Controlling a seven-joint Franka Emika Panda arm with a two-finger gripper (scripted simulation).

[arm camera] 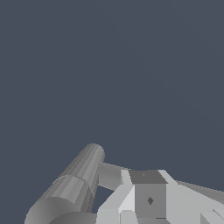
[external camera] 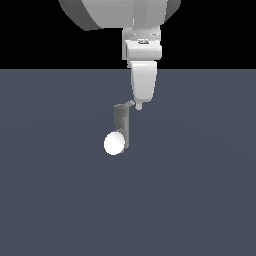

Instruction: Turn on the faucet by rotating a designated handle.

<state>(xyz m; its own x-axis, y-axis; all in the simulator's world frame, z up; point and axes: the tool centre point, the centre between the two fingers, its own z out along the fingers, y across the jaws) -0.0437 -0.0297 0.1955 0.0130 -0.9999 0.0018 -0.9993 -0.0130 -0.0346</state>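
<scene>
I see gripper [external camera: 139, 105] tip touching handle [external camera: 131, 104] atop faucet [external camera: 121, 125]; handle mostly hidden, can't tell gripper opening.

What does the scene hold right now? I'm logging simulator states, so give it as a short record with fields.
surface: plain dark blue-grey floor
faucet: dull-grey upright post
ball: white ball at the post's base
handle: thin light-grey bar reaching from the post's top toward the exterior view's right
end effector: white end effector, pointing down, tip at the handle's outer end
end effector state: cannot tell whether open or shut
contact: looks touching, not certain
</scene>
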